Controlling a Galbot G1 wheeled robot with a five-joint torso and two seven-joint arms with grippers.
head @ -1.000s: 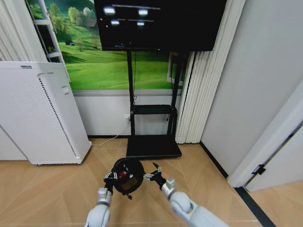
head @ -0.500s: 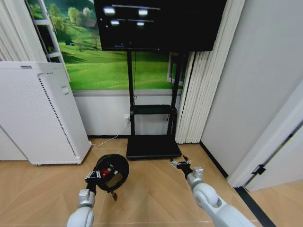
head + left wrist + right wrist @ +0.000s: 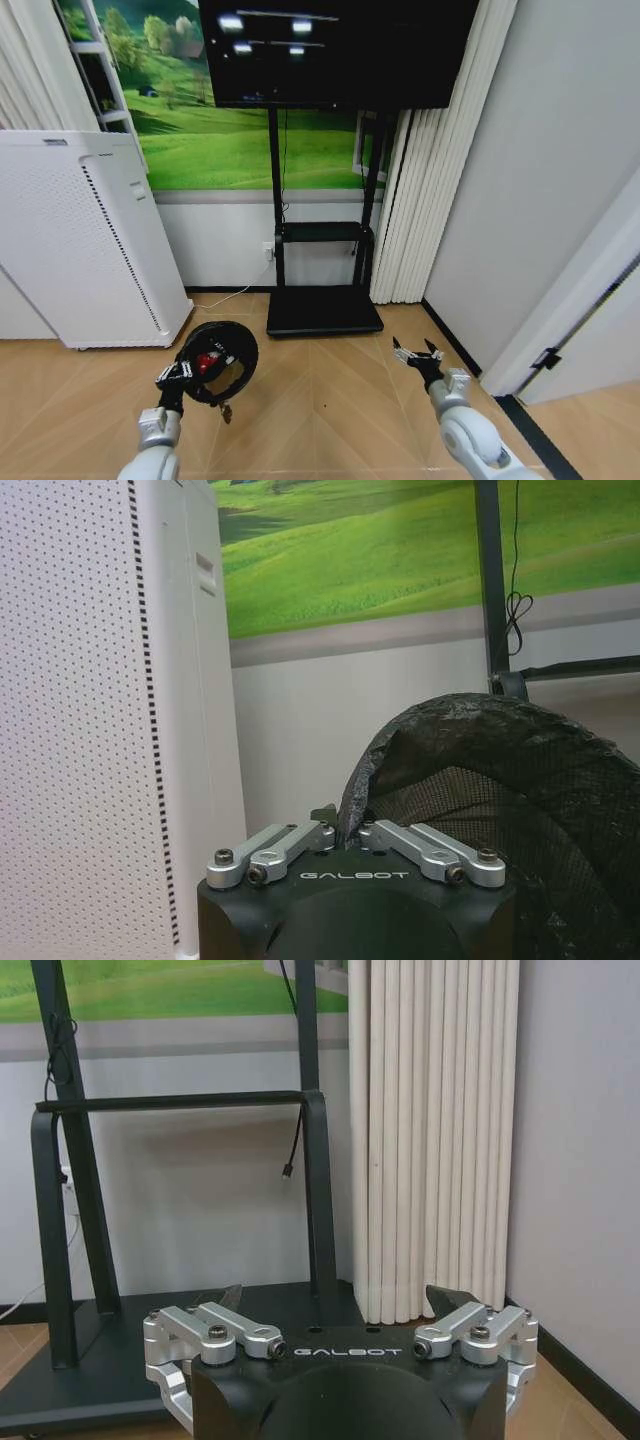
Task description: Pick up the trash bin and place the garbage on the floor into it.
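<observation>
A: Where is the trash bin (image 3: 214,360)?

B: Off the floor, held low on the robot's left, in front of the white perforated air purifier (image 3: 75,240). The left gripper (image 3: 172,377) has its jaws pressed together on the thick rim, pinching the rim wall between them. The bin hangs tilted, mouth turned toward the head camera.

A: Anything in it?

B: A red-and-white wad (image 3: 208,361) lies inside, against the mesh. A small dark bit hangs just under the bin; what it is cannot be told.

A: And the other arm?

B: The right gripper (image 3: 420,355) hovers over the wooden floor (image 3: 320,400) on the robot's right, near the white curtain (image 3: 425,190) and the black TV stand (image 3: 322,300). Its jaws are spread and carry nothing.

A: How does that bin handle, by the look of it?

B: Likely light. It hangs from a single pinch at the rim without sagging away. The mesh sides look thin and would probably flex or dent under a squeeze, so the rolled rim is the sound place to take hold: it is the stiffest part and gives the jaws an edge to close across. In the left wrist view the rim (image 3: 450,720) looks wrapped in crinkled black film, which may be a little slippery. A one-point hold also lets the bin swing, and a steep tilt could spill the wad.
</observation>
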